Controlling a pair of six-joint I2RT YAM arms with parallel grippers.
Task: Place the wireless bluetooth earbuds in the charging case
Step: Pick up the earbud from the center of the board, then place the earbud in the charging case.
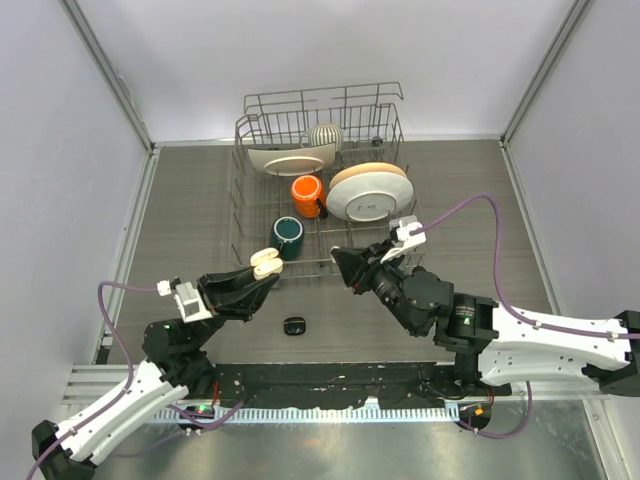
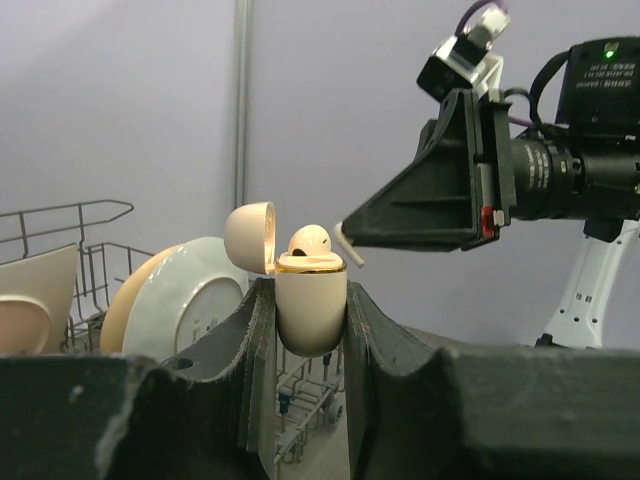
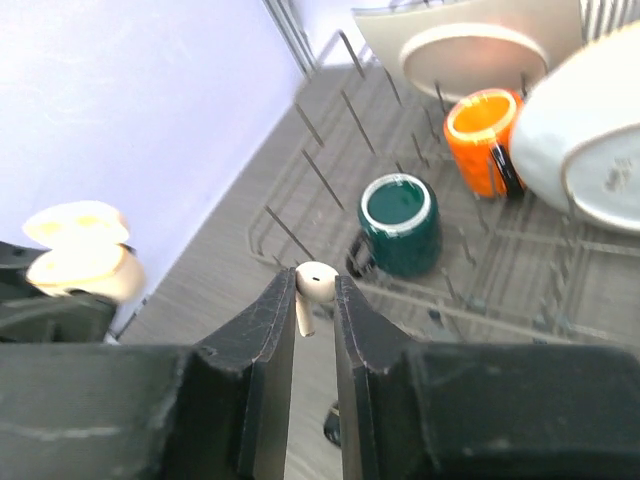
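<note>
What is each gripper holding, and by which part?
Left gripper clamps the open cream charging case by its lower body. Right gripper pinches a cream-white earbud by its head, stem free.

Cream case (image 2: 311, 305) with gold rim, white earbud (image 3: 317, 283), green mug (image 3: 399, 222), orange mug (image 3: 484, 138).

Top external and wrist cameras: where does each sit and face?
Top external: above and behind, looking down on the grey wire dish rack; both arms show.
Left wrist: forward over the left hand, shut on an open cream-white charging case.
Right wrist: down past the right hand, shut on a cream-white earbud.
Wrist views share the case.
</note>
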